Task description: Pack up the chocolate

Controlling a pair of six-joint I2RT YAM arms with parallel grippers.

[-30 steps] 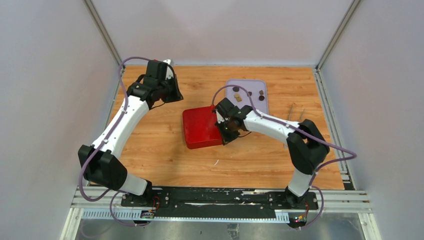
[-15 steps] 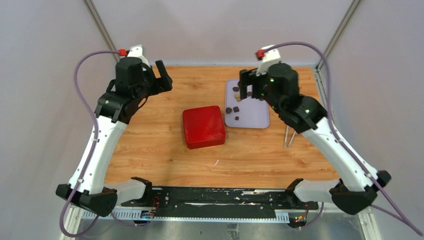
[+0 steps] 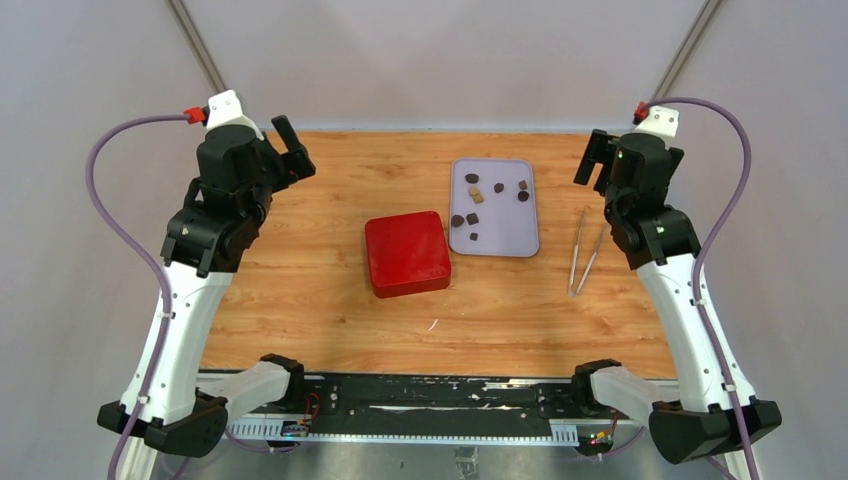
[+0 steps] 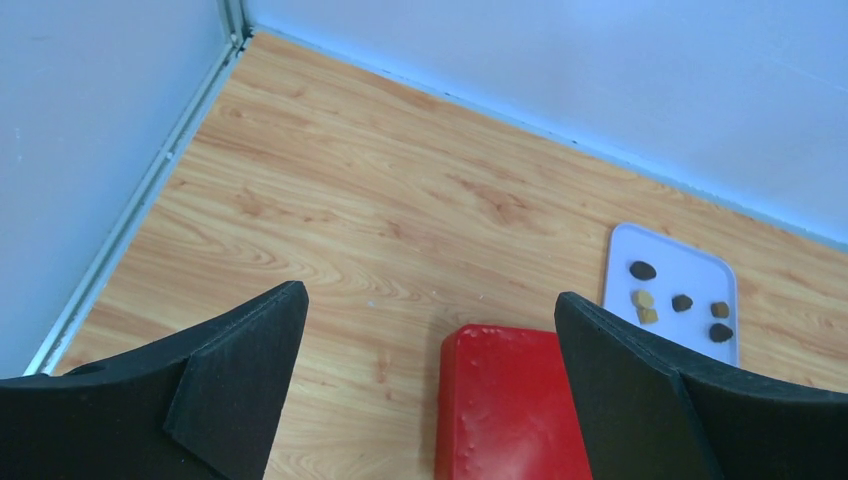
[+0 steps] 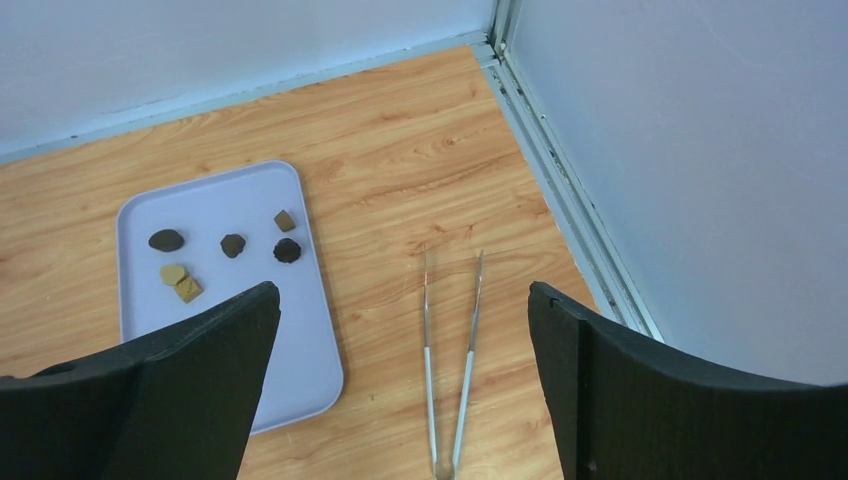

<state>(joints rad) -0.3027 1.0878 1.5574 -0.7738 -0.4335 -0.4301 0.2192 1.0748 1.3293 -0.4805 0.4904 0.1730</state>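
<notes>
Chocolate pieces point(image 3: 487, 200) on tray point(image 3: 510, 240) near far edge; red box point(image 3: 406, 253) mid-counter; left gripper point(image 3: 293, 152), right gripper point(image 3: 598, 160) spread wide, empty.

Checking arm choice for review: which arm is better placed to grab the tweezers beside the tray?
Right. The tweezers lie right of the tray, framed by the open right pincer in its wrist view. The left pincer looks toward the red box, farther away.
</notes>
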